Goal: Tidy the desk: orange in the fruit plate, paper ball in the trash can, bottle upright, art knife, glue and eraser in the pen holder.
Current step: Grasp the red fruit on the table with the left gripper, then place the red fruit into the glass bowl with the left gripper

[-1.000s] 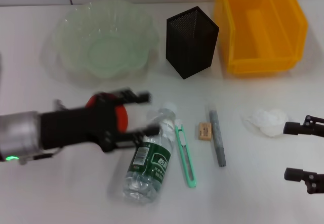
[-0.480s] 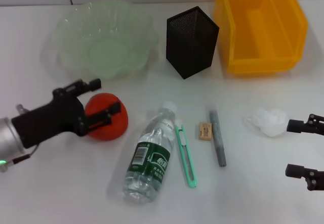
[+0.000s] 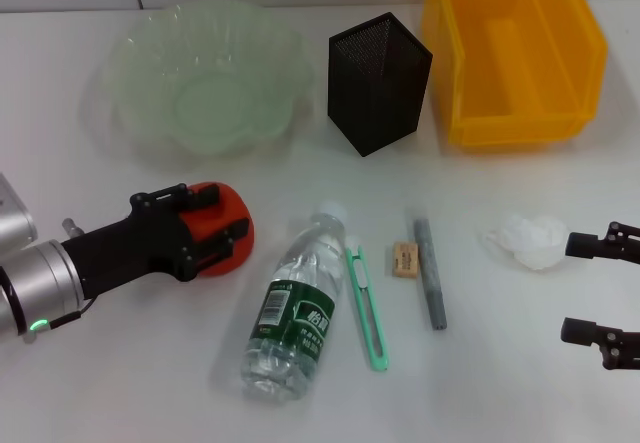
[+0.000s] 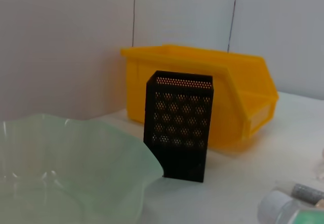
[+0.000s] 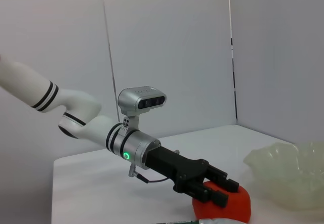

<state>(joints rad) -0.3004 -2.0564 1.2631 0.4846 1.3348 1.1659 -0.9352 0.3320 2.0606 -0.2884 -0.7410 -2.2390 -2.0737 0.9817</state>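
Orange (image 3: pixel 222 235) lies on the bench (image 3: pixel 500 363), near side of the pale green fruit plate (image 3: pixel 205 78) and left of the lying bottle (image 3: pixel 295 308). My left tool (image 3: pixel 210 235) reaches in from the left, its fingers (image 3: pixel 215 253) set on either side of the orange and closing on it; the right wrist view shows the same thing (image 5: pixel 215 193), with the fruit resting on the bench.

Bottle lies on its side, cap pointing far. Just right of it, in order: green art knife (image 3: pixel 368 308), small eraser (image 3: pixel 405 260), grey glue stick (image 3: pixel 430 273), all flat on the bench. Paper ball (image 3: pixel 528 240) lies further right, near my right tool (image 3: pixel 600 293), which sits at the right edge with its fingers (image 3: pixel 590 248) apart and nothing between them.

Black mesh pen holder (image 3: pixel 378 81) stands upright at the far side, between the fruit plate and the yellow bin (image 3: pixel 515 53).
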